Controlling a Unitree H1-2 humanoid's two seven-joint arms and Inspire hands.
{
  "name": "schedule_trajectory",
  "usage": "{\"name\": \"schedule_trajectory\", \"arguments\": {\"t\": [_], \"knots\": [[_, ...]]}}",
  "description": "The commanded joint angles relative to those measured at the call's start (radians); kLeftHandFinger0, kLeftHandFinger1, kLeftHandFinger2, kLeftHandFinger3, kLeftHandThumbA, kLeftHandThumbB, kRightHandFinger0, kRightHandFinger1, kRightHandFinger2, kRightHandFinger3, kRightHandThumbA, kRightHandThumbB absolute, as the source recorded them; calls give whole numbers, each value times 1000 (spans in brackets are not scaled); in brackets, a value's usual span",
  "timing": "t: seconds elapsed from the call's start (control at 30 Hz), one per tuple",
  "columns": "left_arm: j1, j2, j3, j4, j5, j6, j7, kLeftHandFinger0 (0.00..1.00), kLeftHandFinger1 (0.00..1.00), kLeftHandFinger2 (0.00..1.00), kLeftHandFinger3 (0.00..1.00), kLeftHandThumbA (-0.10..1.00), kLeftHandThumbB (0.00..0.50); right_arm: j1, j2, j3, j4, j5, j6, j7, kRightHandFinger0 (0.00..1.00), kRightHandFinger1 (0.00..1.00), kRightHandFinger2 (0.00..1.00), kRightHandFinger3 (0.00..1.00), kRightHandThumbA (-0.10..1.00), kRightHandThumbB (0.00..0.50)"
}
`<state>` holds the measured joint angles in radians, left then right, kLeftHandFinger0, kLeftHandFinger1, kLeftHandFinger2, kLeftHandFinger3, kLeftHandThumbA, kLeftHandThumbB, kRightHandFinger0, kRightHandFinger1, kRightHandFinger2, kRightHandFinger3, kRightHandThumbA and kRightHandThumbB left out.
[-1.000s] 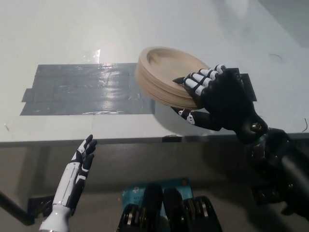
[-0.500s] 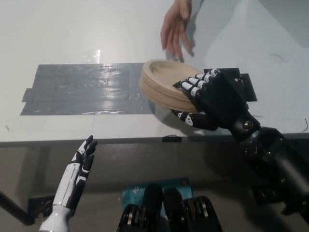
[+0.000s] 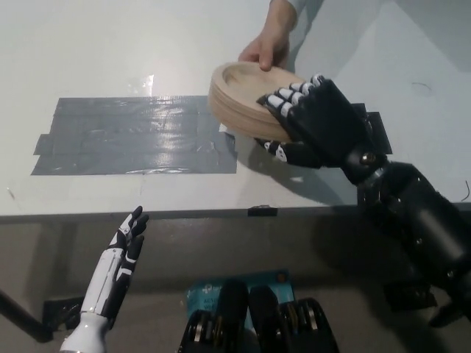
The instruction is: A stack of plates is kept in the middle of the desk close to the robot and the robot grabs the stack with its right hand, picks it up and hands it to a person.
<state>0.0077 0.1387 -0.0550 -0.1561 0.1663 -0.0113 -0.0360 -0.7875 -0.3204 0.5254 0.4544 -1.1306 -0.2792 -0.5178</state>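
A stack of tan wooden plates (image 3: 239, 99) hangs tilted above the white desk (image 3: 110, 51). My black right hand (image 3: 313, 121) is shut on the stack's near right edge, fingers over the rim and thumb underneath. A person's hand (image 3: 268, 50) reaches in from the top and grips the stack's far edge. My white left hand (image 3: 118, 268) rests low at the lower left, below the desk's front edge, fingers straight and apart, holding nothing.
A wide rectangle of dark grey tape (image 3: 132, 136) covers the desk left of the stack. A second dark patch (image 3: 372, 129) lies under my right arm. The desk's front edge (image 3: 184, 213) runs across the middle of the picture.
My right hand has carried the stack away from me. The person's hand has come down from above the stack and taken hold of its far edge.
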Motion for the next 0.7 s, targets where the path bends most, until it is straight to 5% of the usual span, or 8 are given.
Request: {"name": "schedule_trajectory", "arguments": {"t": [0.0,0.1,0.17,0.3,0.33,0.37,0.43,0.67], "knots": [[-11,12,-6,-25,10,-12,-12,1000,1000,1000,1000,1000,0,-96,11,-26,13,-11,24,-80,0,0,233,538,-100,359],[-10,12,-7,-27,13,-11,-11,1000,1000,1000,1000,1000,0,-113,16,-19,50,-20,35,-77,0,0,228,523,-100,361],[-13,12,-9,-28,14,-10,-13,1000,1000,1000,1000,1000,0,-119,17,-14,80,-19,29,-93,0,0,252,274,-100,333],[-19,14,-6,-34,11,-2,-15,1000,1000,1000,1000,1000,10,-98,19,-28,67,48,32,39,242,366,546,522,164,377],[-22,14,-6,-33,11,1,-16,1000,1000,1000,1000,1000,13,-89,17,-35,45,82,39,118,581,691,832,912,328,412],[-22,15,-6,-33,14,2,-16,1000,1000,1000,1000,1000,7,-81,15,-41,21,108,54,192,820,899,1000,1000,428,453],[-21,15,-6,-32,11,-2,-17,1000,1000,1000,1000,1000,0,-57,0,-45,-60,171,105,398,1000,1000,1000,1000,605,498],[-24,15,-5,-25,13,-11,-13,1000,1000,1000,1000,1000,0,-11,-17,-67,-202,222,147,520,1000,1000,1000,1000,790,500]]}}
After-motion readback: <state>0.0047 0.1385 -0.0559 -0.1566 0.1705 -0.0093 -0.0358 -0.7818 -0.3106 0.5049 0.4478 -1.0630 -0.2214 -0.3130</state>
